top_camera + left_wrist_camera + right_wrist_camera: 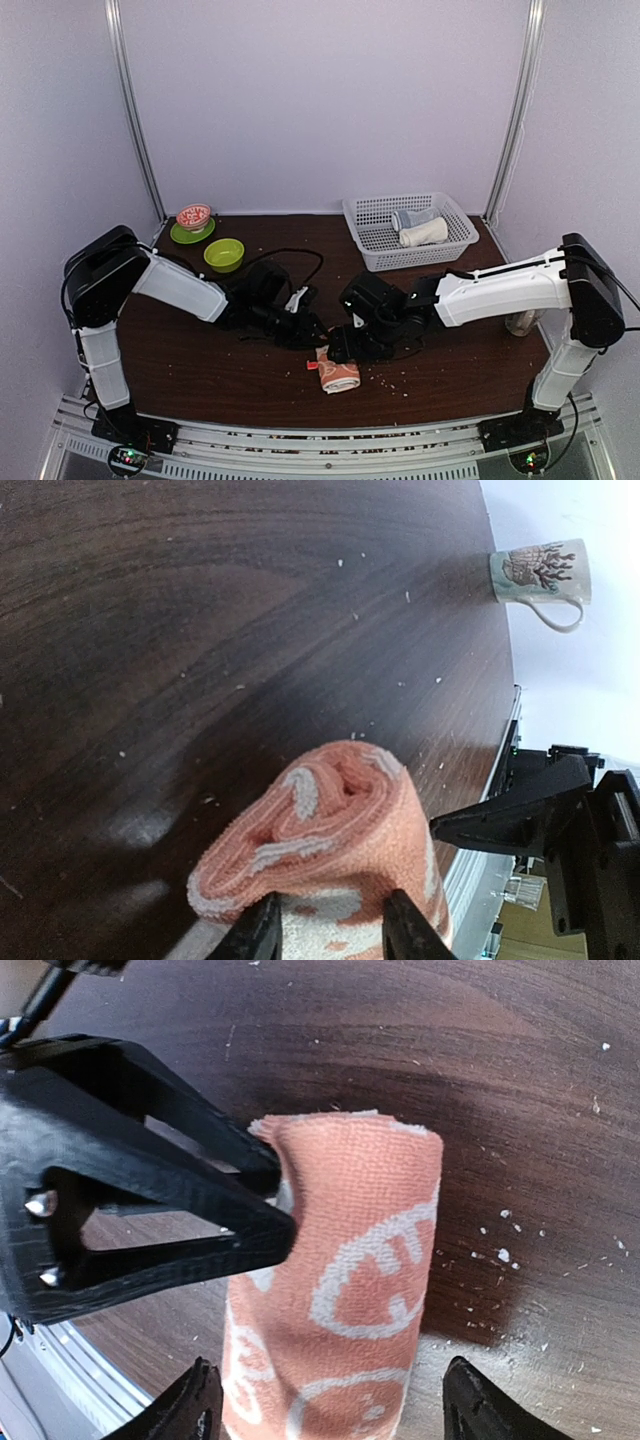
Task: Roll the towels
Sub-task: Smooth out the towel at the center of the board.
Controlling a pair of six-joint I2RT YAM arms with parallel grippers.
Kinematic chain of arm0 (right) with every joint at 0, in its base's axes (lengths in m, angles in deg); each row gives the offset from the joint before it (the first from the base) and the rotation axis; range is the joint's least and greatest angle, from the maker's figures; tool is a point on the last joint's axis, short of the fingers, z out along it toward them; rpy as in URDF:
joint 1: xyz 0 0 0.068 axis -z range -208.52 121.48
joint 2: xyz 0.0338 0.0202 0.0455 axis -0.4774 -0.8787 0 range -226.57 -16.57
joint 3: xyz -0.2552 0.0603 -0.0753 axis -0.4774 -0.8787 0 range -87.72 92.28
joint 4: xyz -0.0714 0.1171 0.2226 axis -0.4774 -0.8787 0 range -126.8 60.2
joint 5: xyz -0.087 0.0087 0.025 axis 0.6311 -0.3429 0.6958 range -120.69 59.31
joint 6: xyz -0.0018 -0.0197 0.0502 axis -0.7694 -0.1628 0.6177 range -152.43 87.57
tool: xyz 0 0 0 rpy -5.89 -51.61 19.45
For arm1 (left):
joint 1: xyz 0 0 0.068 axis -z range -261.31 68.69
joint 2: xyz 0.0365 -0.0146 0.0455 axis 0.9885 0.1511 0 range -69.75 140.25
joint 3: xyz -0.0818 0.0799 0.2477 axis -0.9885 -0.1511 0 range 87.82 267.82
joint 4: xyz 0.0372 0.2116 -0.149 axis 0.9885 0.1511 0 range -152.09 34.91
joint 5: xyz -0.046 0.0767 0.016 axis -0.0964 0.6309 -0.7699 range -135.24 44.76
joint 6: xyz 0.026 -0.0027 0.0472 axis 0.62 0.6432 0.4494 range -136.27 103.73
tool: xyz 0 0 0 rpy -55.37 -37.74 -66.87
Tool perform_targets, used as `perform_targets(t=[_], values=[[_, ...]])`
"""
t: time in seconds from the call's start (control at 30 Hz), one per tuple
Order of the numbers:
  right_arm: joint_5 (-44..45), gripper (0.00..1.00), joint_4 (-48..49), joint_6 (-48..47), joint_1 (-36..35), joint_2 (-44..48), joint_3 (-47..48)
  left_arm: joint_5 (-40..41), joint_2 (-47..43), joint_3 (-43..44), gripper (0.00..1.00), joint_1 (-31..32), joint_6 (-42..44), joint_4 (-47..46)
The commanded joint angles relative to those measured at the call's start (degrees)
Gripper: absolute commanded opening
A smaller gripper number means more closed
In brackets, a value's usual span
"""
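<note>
Down at about 6 o'clock on the dark table point(200, 380), close to the front edge, sits the orange-red towel point(338, 372) with the white circles. It's wound into a stubby roll lying on its side. Both arms reach in and meet at its 11 to 12 o'clock end.

From the left wrist cam, the left gripper point(332, 935) has its two black fingers straddling the near end of the roll. The gap is fairly narrow and filled with cloth. Honestly can't tell if it's pinching the towel or just sitting around it.

In the right wrist cam, the right gripper point(335, 1405) is spread wide with one tip on each side of the roll. Bare wood shows on the 3 o'clock side, so it's gripping nothing. That same view has the left gripper's tips touching the roll's far end at around 10 o'clock.

The cream-white towel point(424, 234) is rolled too. It lies in the white basket point(356, 232) up at 1 o'clock, right beside a small pale grey-blue bundle point(410, 216).

At 10 o'clock there's a green bowl point(224, 254). Behind it is a green plate point(180, 237) with a red-patterned bowl point(193, 215) on it. A mug point(540, 575) is at 3 o'clock by the right arm. Crumbs point(500, 1255) are scattered on the wood around the roll.
</note>
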Motion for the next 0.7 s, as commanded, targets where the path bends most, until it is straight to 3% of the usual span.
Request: perform_targets(t=[0.0,0.67], values=[[2.1,0.75,-1.1,-0.3,-0.1,-1.4,-0.2,2.3,-2.1,0.7,0.38,-0.1,1.1,5.7],[2.2,0.64,1.9,-0.4,1.9,0.1,-4.4,3.2,-7.9,1.8,0.45,-0.1,2.0,9.3]])
